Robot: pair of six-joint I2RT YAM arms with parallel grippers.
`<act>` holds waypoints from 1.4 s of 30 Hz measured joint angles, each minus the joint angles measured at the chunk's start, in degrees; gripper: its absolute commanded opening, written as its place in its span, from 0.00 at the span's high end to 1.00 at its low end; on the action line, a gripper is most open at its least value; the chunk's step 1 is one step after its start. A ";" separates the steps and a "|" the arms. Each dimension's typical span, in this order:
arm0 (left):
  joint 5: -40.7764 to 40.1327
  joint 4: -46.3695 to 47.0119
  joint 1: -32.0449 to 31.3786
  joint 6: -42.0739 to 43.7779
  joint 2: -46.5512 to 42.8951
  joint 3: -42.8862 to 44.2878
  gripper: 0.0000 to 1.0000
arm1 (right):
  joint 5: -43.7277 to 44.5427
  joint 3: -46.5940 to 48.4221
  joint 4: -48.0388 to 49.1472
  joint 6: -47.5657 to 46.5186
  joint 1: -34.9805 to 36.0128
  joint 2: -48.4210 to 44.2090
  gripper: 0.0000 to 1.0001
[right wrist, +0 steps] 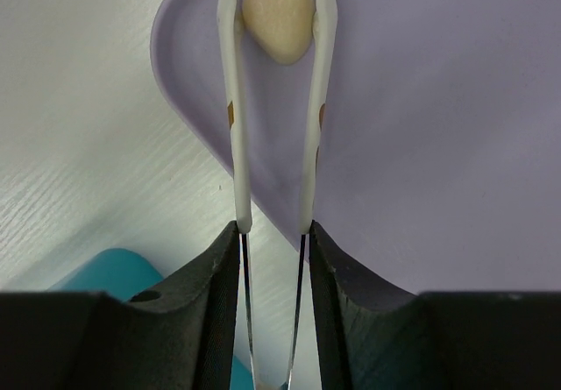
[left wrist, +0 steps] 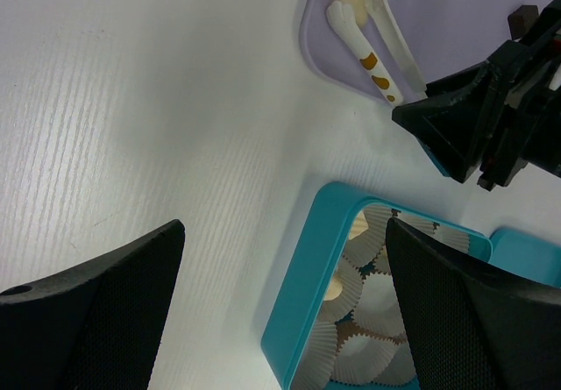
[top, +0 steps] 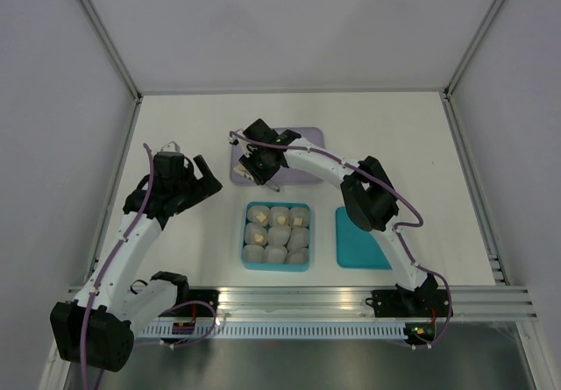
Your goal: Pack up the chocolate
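Right wrist: tweezers in pincer, cropped.

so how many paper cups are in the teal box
9: the paper cups fill the teal box in three rows of three, just nearer than the lavender tray. None looks hidden in the top view.

- White table: matte, faint ribbed grain.
- Teal box stands on it, lined with paper cups.
- Teal lid: flat, just right of the box, not touching.
- Lavender tray: close behind the box.
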 measured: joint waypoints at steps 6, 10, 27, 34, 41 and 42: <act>0.00 -0.11 0.00 -0.02 -0.13 0.00 0.00 | 0.17 -5.92 2.75 0.00 0.00 -7.26 0.88; 0.02 -0.11 0.00 -0.02 -0.28 0.00 0.00 | -0.09 -10.62 5.46 0.00 0.00 -14.71 0.88; -0.04 1.11 0.00 -2.36 -2.71 -3.06 0.00 | -5.14 -44.59 13.68 1.75 0.79 -46.69 0.87; 0.24 1.25 0.00 -2.64 -6.71 -7.61 0.00 | -5.53 -52.92 15.43 4.11 6.91 -54.31 0.87; 0.39 1.53 0.00 -2.64 -9.92 -7.61 0.00 | -5.51 -55.78 15.58 5.40 11.08 -59.63 0.87; 0.39 1.51 0.00 -2.64 -9.81 -7.61 0.00 | -5.51 -55.89 15.58 5.51 11.30 -59.80 0.87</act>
